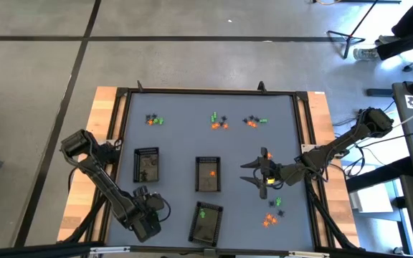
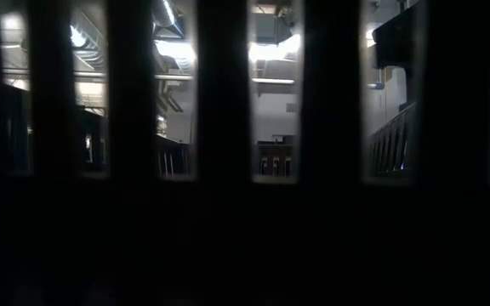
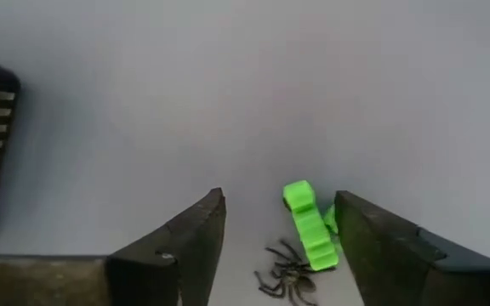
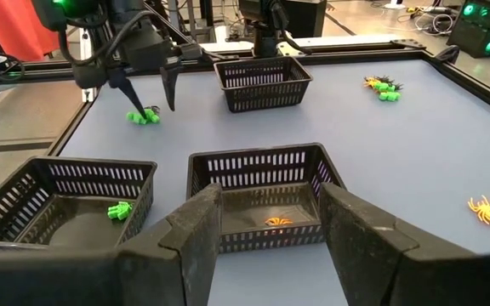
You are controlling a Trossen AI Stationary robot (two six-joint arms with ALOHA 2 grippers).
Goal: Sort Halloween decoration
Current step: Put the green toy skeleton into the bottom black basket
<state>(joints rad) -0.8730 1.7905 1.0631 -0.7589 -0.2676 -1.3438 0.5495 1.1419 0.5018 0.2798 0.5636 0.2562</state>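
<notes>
Left tool (image 3: 279, 246) open around green trinket (image 3: 309, 225), black spider (image 3: 287, 274)

Three trays (image 1: 207, 174) block centre; mat (image 1: 178, 107) edges open.

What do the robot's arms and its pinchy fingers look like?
Both arms are dark, made of jointed segments. The left gripper and right gripper each have two dark, wedge-shaped fingers. Black cables run along the left one.

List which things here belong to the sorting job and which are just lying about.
Job: trinkets, three trays, left gripper over a green trinket, right gripper near the middle tray.
Lying about: floor stand, cables beside the table.
</notes>
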